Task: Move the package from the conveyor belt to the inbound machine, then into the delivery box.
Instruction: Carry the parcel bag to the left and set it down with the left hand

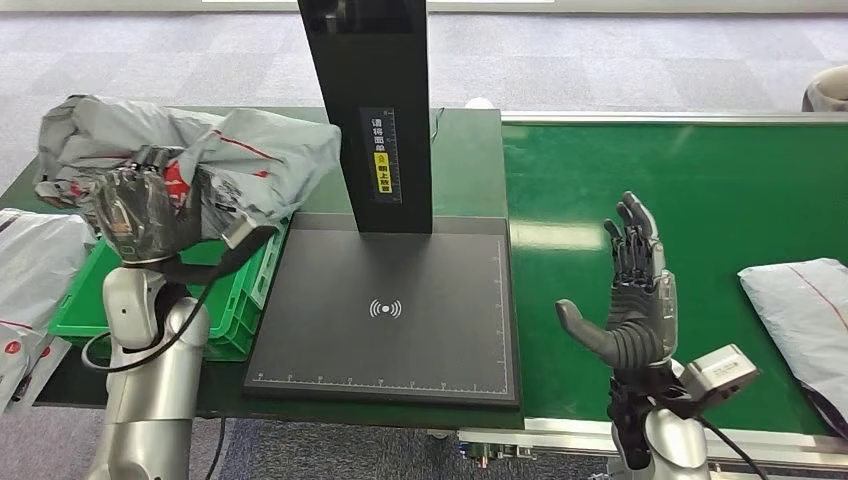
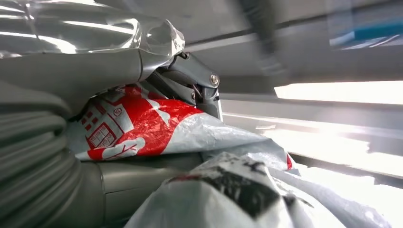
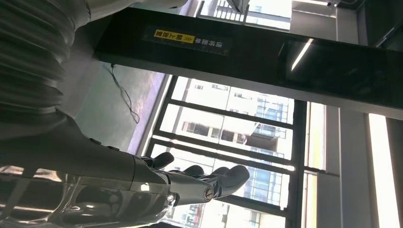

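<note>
A crumpled grey package (image 1: 230, 160) with red print hangs above the green delivery box (image 1: 230, 300) at the left, and my left hand (image 1: 140, 215) grips it. In the left wrist view the package (image 2: 157, 126) is pressed between the thumb and the fingers (image 2: 190, 78). The black inbound machine (image 1: 390, 310) with its upright post (image 1: 375, 110) stands in the middle, its flat plate bare. My right hand (image 1: 630, 300) is held up over the green conveyor belt (image 1: 700, 200), fingers spread and holding nothing; it shows as a dark hand (image 3: 180, 183) in the right wrist view.
Another grey package (image 1: 805, 320) lies on the belt at the right edge. More grey bags (image 1: 25, 280) are heaped to the left of the green box. The belt's metal rim (image 1: 560, 430) runs along the near side.
</note>
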